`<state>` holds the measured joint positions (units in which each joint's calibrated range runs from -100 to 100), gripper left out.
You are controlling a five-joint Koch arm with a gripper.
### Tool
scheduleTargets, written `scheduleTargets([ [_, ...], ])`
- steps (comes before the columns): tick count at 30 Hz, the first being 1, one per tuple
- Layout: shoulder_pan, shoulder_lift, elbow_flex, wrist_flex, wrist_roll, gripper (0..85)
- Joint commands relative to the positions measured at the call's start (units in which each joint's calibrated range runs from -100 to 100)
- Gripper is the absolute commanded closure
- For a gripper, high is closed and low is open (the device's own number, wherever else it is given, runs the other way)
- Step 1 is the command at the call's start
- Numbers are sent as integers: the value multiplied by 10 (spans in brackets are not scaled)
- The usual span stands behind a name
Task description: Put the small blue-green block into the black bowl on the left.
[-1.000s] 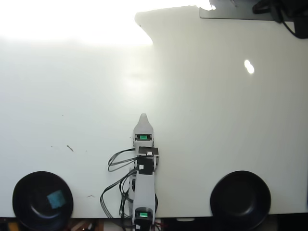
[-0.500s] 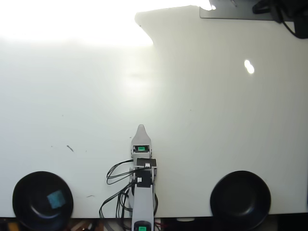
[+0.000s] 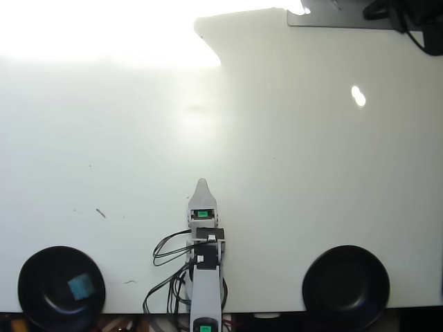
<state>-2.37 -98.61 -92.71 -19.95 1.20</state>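
Observation:
The small blue-green block (image 3: 81, 285) lies inside the black bowl (image 3: 41, 268) at the bottom left of the overhead view. My gripper (image 3: 202, 184) sits folded back near the bottom centre, far to the right of that bowl. Only one pointed white tip shows, with the jaws stacked one over the other, so its state is hidden. Nothing is seen between the jaws.
A twin black bowl (image 3: 346, 285) stands at the bottom right and looks empty. Black cables (image 3: 166, 243) loop to the left of the arm. Dark equipment (image 3: 408, 17) sits at the top right corner. Strong glare washes out the table's top left.
The arm drew back toward the bottom edge between one second ago and half a second ago. Since then it has stayed still. The block has not moved in the left bowl.

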Motion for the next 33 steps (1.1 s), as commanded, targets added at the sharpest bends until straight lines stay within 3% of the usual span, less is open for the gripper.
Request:
scheduleTargets([
  [1, 1, 0, -21, -1, 1, 372],
  [33, 1, 0, -26, -4, 1, 372],
])
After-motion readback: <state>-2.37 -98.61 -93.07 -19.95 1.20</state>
